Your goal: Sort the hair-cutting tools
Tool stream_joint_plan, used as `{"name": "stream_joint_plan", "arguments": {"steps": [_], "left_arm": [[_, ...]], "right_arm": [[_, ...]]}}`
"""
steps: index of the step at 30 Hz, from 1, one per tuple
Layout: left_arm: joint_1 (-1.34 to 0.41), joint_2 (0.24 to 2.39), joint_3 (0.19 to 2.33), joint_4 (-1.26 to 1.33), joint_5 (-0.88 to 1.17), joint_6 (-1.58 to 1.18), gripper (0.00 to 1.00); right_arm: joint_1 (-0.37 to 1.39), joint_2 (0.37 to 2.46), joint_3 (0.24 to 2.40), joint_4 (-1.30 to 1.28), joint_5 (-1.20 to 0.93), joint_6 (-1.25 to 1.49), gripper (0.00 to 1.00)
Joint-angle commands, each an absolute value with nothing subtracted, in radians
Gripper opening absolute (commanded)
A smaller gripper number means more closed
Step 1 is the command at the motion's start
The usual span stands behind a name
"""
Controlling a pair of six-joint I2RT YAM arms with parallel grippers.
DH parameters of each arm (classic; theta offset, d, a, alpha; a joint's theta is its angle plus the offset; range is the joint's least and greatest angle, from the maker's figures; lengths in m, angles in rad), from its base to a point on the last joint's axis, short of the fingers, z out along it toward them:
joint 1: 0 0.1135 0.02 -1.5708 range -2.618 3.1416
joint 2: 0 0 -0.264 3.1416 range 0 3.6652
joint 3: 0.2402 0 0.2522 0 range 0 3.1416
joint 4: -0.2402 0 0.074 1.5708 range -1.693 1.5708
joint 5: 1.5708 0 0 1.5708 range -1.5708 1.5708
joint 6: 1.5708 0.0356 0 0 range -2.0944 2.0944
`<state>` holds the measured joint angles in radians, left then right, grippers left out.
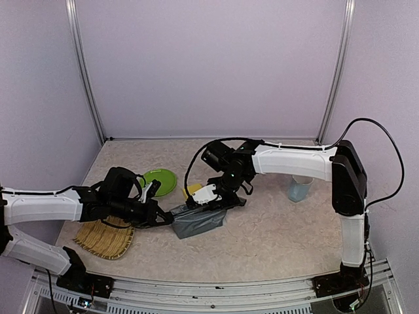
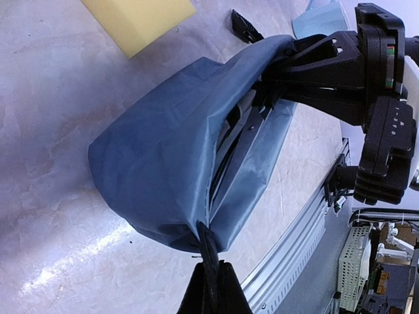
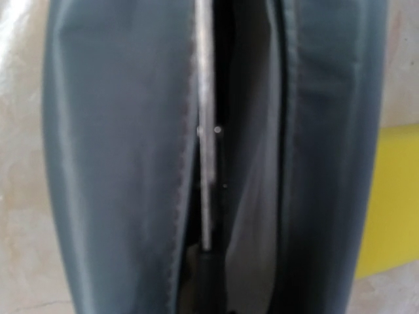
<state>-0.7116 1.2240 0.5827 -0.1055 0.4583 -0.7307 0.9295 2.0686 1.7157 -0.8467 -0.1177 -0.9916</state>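
Observation:
The grey fabric pouch [image 1: 196,222] lies on the table in front of both arms. My left gripper [image 1: 167,218] is shut on the black tab at the pouch's near end [image 2: 211,261]. My right gripper [image 1: 209,208] reaches into the open zipper mouth [image 2: 262,98]. In the right wrist view a silver scissor blade [image 3: 207,163] runs from my right gripper [image 3: 209,275] down into the pouch [image 3: 118,163], its dark handle at the bottom. A small black clipper guard [image 2: 245,26] lies beside the pouch [image 2: 157,150]. The clipper and the other scissors are out of view.
A yellow sponge [image 1: 192,190] lies just behind the pouch and also shows in the wrist views [image 2: 137,19] [image 3: 396,196]. A green plate [image 1: 160,181] sits behind my left arm, a woven tray [image 1: 105,239] at the near left, a pale blue cup [image 1: 300,188] at the right.

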Motion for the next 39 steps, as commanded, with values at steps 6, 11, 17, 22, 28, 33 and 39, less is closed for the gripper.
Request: {"name": "stream_joint_plan", "arguments": {"steps": [6, 11, 17, 22, 28, 33, 39], "left_arm": [[-0.709, 1.238, 0.661, -0.212, 0.381, -0.653, 0.0], [-0.709, 1.242, 0.663, -0.233, 0.369, -0.643, 0.0], [-0.709, 1.239, 0.662, -0.236, 0.366, -0.636, 0.0], [-0.709, 1.242, 0.66, -0.231, 0.367, -0.637, 0.0], [-0.709, 1.244, 0.658, -0.226, 0.363, -0.635, 0.0], [-0.709, 1.235, 0.66, -0.224, 0.361, -0.637, 0.0], [-0.709, 1.216, 0.665, -0.229, 0.365, -0.638, 0.0]], "right_arm": [[0.928, 2.079, 1.733, -0.916, -0.039, -0.932, 0.0], [0.911, 2.054, 1.731, -0.932, -0.078, -0.924, 0.0], [0.891, 2.054, 1.737, -0.94, -0.085, -0.899, 0.0], [0.886, 2.063, 1.765, -0.948, -0.126, -0.869, 0.0], [0.871, 2.057, 1.784, -0.964, -0.18, -0.861, 0.0], [0.87, 2.057, 1.753, -0.96, -0.145, -0.886, 0.0], [0.879, 2.044, 1.716, -0.946, -0.105, -0.905, 0.0]]}}
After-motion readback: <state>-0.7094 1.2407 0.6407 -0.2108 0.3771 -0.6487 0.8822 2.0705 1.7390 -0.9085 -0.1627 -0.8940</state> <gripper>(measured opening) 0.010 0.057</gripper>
